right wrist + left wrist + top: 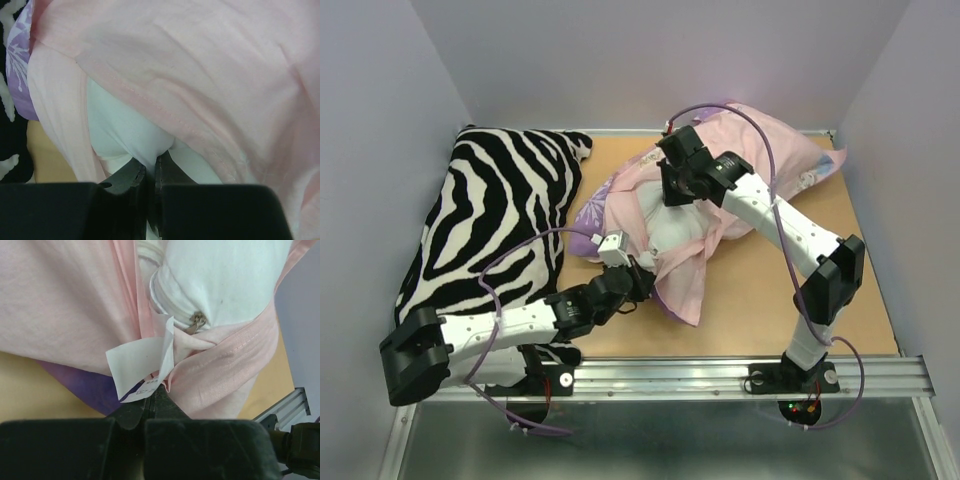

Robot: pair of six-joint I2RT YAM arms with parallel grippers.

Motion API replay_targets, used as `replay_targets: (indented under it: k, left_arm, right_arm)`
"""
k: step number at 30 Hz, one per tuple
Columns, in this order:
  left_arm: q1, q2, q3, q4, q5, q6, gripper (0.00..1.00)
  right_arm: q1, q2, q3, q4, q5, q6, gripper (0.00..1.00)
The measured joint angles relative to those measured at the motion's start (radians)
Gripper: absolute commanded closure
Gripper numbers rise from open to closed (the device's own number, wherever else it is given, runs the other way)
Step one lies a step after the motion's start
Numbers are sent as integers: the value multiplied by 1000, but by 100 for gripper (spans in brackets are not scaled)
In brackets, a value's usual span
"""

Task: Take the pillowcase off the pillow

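White shells and chunky black joints on the left arm [490,330] lower left and right arm [790,235] at right, purple cable [761,132] looping off each, left gripper [152,392] and right gripper [150,165] matte black.

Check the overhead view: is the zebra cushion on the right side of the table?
No, the zebra cushion lies along the left side, with the pillowcase to its right.
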Motion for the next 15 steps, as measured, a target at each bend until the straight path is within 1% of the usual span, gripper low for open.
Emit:
replay_targets:
  k: [2,9,11,15]
  left_arm:
    - [-15,27,-8,19,-13,-14,100]
    - [-91,109,-48,53,-24,-87,100]
    - [-96,127,-51,63,-30,-111,100]
    - [-97,133,-49,71,-49,-158,100]
  right_arm:
    - [-9,17,26,-28,-7,0,99]
    - [-103,26,114,-109,-32,1,99]
    - [-127,24,135,-119,-43,1,100]
    - [-138,-10,121,-127,-61,4,100]
